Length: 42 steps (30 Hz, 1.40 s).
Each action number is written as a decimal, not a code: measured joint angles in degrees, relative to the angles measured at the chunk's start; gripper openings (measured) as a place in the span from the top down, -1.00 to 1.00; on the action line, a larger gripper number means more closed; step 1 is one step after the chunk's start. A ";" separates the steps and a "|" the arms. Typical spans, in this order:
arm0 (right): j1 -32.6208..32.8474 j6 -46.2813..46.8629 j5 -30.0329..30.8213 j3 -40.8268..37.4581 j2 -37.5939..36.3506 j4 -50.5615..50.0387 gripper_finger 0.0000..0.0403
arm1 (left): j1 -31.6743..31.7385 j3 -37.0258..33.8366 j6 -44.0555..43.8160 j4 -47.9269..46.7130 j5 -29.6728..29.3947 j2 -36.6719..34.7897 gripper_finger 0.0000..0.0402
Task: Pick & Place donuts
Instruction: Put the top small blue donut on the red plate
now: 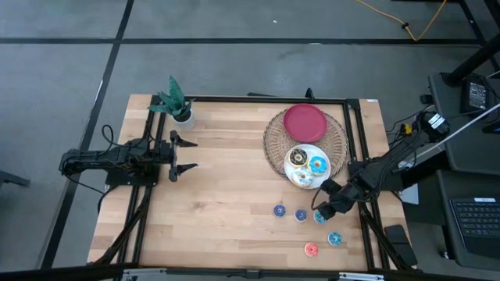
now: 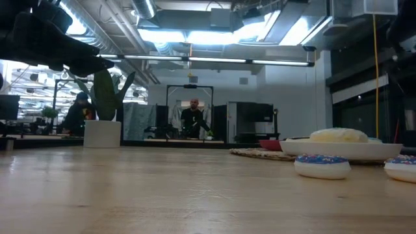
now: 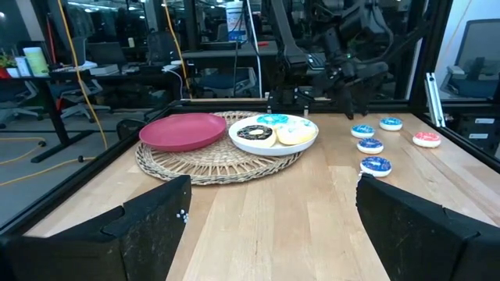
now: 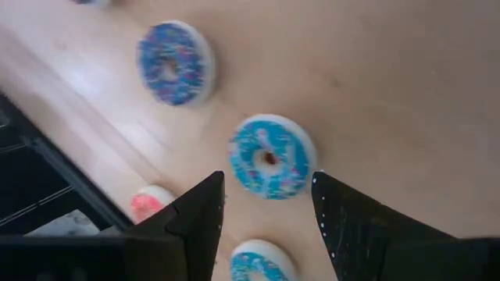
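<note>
Right pincer (image 1: 322, 209) hung part-open and empty over a small blue donut (image 4: 270, 156) near the worktop's (image 1: 219, 195) right edge; left pincer (image 1: 192, 154) waited spread wide at far left. Judged under halfway: three larger donuts (image 1: 307, 165) sat on the white plate (image 1: 299, 179), five small ones remained loose. Red plate (image 1: 305, 122) and woven mat (image 1: 273, 140) lay behind; nothing blocked the descent.

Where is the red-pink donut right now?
High view: the red-pink donut lies on the table's near right part, beside a blue donut, apart from the right end effector.
</note>
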 joint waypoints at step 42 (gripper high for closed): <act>3.25 0.37 2.02 -3.81 6.11 8.37 0.03 | 0.02 0.02 0.00 0.00 -0.02 0.00 -0.76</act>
